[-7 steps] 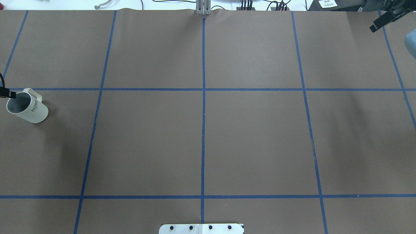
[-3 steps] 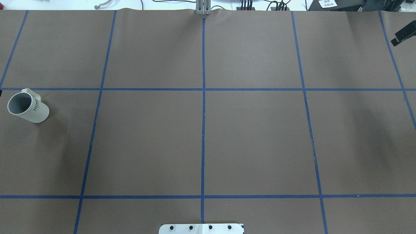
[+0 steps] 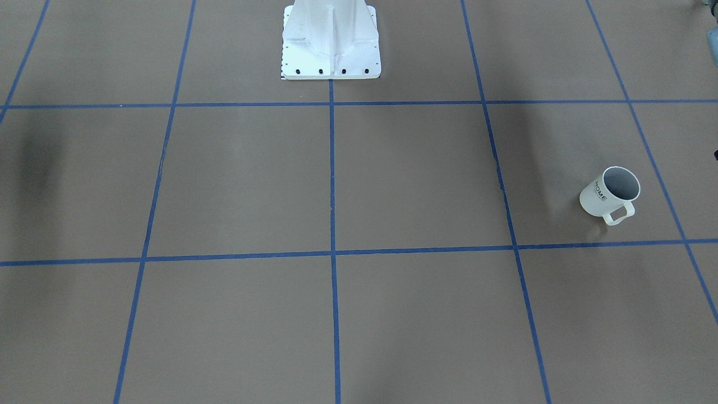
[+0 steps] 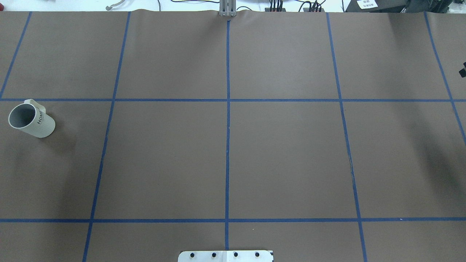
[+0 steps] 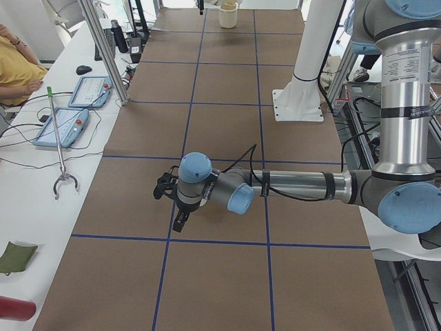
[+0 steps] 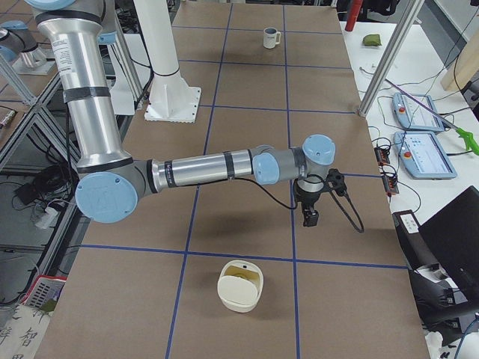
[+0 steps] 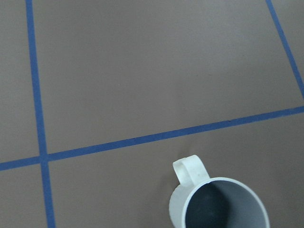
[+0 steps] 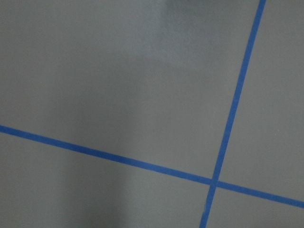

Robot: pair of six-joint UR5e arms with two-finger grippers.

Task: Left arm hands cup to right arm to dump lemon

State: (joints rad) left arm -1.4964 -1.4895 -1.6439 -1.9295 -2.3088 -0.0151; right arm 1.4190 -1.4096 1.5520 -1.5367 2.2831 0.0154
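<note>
Since the cup [image 4: 31, 120] stands upright alone at the table's left end, the left arm [image 5: 289, 186] well apart from it, nothing is held; can't tell either gripper's jaw state. Risk: a low approach clips the rim & tips it, w/ handle [image 3: 618, 214] awkwardly placed

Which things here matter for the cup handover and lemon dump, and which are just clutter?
Job: white "HOME" ceramic mug; grey tubular left arm; grey tubular right arm; cream rounded tub, something yellowish inside, possibly the lemon.
Lying about: white pedestal base; blue-edged tablet; metal grabber stick; green pouch.
</note>
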